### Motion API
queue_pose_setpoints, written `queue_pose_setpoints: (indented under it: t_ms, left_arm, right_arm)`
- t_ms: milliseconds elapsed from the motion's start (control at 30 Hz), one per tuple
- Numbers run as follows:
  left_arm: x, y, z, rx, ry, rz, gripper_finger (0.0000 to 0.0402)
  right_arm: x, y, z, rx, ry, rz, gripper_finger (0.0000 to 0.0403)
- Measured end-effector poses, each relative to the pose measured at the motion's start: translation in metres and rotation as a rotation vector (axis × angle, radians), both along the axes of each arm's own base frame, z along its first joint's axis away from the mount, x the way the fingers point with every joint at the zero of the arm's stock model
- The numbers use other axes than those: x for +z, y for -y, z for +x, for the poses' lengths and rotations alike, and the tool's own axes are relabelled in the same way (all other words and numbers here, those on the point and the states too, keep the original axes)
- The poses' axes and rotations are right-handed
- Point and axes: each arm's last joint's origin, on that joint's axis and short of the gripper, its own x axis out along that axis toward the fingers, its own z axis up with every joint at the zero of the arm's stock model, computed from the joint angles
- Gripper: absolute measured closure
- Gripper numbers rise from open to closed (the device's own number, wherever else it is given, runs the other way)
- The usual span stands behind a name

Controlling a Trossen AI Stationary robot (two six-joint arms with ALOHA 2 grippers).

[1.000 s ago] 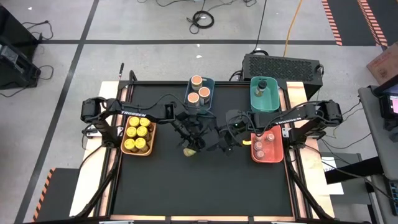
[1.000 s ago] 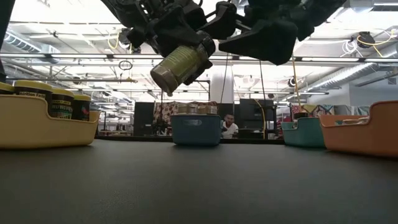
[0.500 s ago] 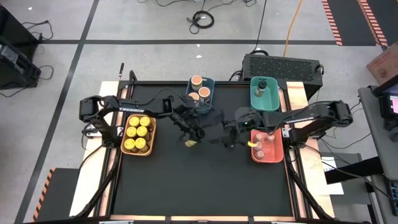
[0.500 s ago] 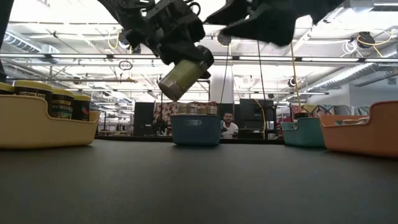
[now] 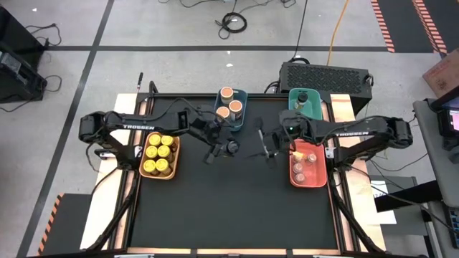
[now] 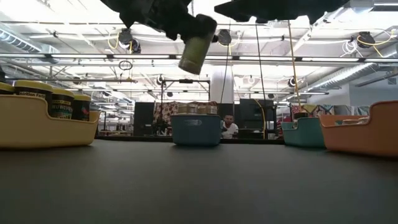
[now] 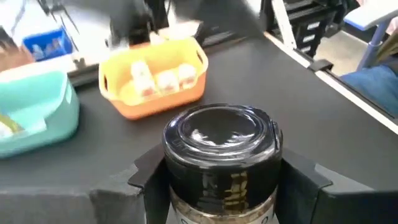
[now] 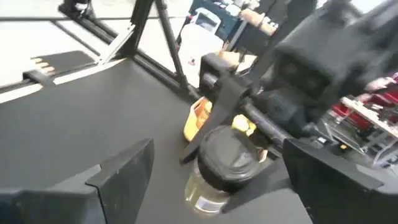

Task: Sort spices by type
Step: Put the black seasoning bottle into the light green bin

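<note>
Bins are ringing the mat (image 5: 237, 208); left gripper (image 5: 224, 147) is clasping a dark-lidded jar (image 7: 221, 155), right gripper (image 5: 262, 145) is gaping wide beside it.

A robotics lab (open ceiling trusses (image 6: 93, 59), taped floor (image 5: 86, 47), cables (image 5: 233, 21))

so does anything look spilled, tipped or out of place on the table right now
Nothing spilled. The only jar outside the bins is the dark-lidded jar, held above the table in the left pincer. The right pincer hangs open beside it, empty.
</note>
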Motion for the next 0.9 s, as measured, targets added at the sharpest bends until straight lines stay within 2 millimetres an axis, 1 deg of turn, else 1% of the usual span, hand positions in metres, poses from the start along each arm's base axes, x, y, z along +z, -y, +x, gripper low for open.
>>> queue_pose_setpoints:
  t_ms: [200,500,633,900]
  left_arm:
    - [0.003,0.005,0.005,-0.018,0.057,0.003,0.0189]
    - [0.004,0.016,0.006,-0.049,0.063,0.004,0.0189]
    - [0.004,0.020,0.007,-0.060,0.066,0.004,0.0189]
    - [0.004,0.020,0.007,-0.057,0.067,0.003,0.0189]
  right_arm:
    - [-0.013,-0.001,0.015,0.073,0.024,-0.039,0.0055]
    - [-0.027,0.001,0.032,0.080,0.061,-0.052,0.0055]
    - [-0.029,0.001,0.037,0.102,0.090,-0.049,0.0055]
    - [-0.030,0.000,0.037,0.115,0.079,-0.038,0.0055]
